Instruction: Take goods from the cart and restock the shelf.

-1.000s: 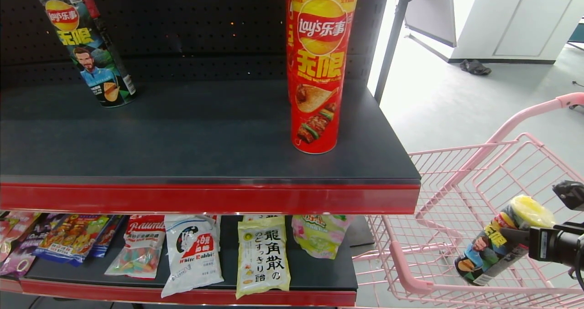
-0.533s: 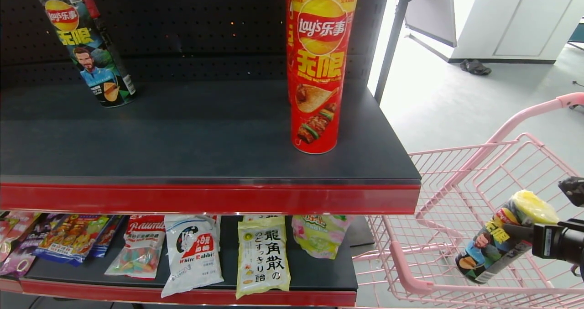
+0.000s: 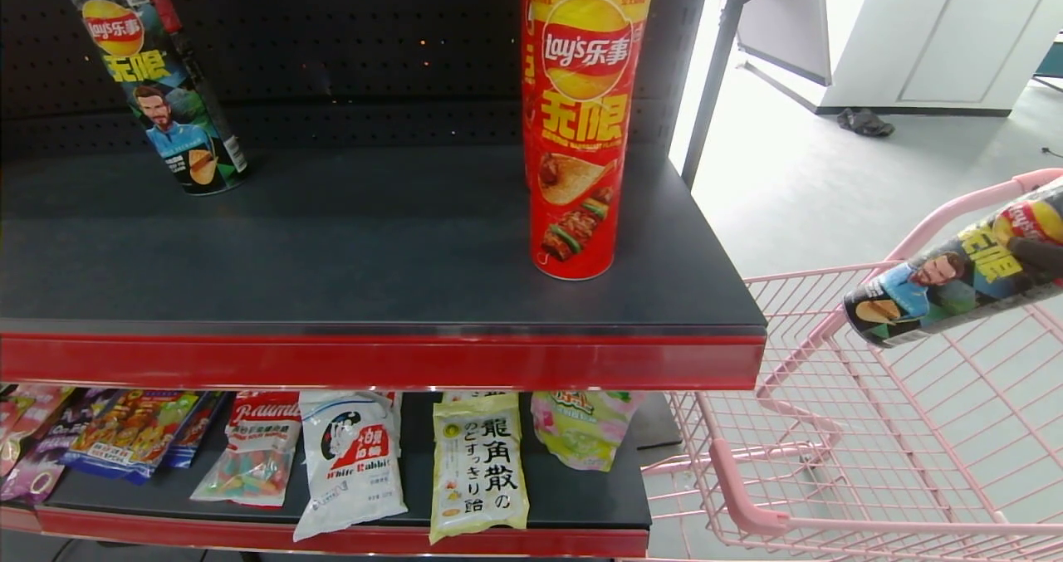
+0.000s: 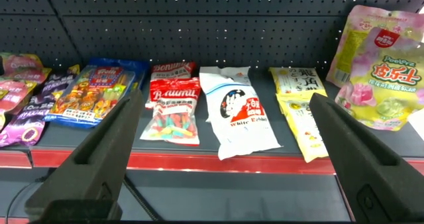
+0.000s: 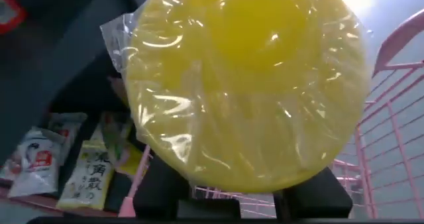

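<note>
Above the cart point(image 3: 751, 508), right fingers point(image 5: 311, 196) seemingly grip a can point(image 3: 938, 284).

To my right I saw a dark bundle point(image 3: 865, 122) lying on the grey floor point(image 3: 797, 197); a white cabinet point(image 3: 938, 39) stood close behind it.

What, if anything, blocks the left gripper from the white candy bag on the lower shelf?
Probably nothing, so likely yes. The left gripper is open and faces the white candy bag head-on; the bag lies at the front of the lower shelf, with nothing in between.
</note>
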You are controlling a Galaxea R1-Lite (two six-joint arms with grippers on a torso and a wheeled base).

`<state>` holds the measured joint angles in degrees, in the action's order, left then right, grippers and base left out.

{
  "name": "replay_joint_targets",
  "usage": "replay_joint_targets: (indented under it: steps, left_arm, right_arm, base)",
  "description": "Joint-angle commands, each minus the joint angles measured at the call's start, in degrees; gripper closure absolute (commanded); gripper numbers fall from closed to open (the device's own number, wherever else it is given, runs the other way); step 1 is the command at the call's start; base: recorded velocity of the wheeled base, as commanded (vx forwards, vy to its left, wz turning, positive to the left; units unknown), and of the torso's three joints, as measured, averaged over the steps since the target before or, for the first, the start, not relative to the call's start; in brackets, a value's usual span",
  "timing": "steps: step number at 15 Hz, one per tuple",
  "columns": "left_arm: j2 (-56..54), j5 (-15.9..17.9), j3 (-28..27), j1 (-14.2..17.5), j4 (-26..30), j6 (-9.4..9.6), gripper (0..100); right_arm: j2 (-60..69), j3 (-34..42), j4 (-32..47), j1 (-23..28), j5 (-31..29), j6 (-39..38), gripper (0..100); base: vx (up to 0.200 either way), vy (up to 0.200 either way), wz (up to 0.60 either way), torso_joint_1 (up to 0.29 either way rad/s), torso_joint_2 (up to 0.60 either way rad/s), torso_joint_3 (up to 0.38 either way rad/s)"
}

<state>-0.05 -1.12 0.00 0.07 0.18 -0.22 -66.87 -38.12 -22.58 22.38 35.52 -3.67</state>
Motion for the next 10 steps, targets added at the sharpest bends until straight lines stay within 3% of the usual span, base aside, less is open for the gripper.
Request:
replay_joint_targets:
  steps: [1, 5, 7, 10]
  left_arm:
    - [0.0, 0.0, 0.0, 0.0, 0.0, -0.04, 0]
    - [0.0, 0.0, 0.0, 0.0, 0.0, -0.04, 0]
    - [0.0, 0.0, 0.0, 0.0, 0.0, -0.04, 0]
    - [0.0, 0.0, 0.0, 0.0, 0.0, -0.04, 0]
  right_arm:
    - [9.9, -11.1, 11.9, -0.9, 6.0, -3.9, 100]
    - [21.3, -18.8, 32.6, -7.1, 9.7, -5.5, 100]
    - [27.2, -21.0, 44.0, -13.9, 9.6, -7.5, 100]
    - [34.0, -20.9, 52.8, -25.8, 9.2, -7.3, 100]
  base:
    - [0.000, 0.000, 0.00, 0.000, 0.00, 0.000]
    - [0.000, 0.000, 0.00, 0.000, 0.00, 0.000]
    - [0.000, 0.000, 0.00, 0.000, 0.00, 0.000]
    - [0.000, 0.000, 0.00, 0.000, 0.00, 0.000]
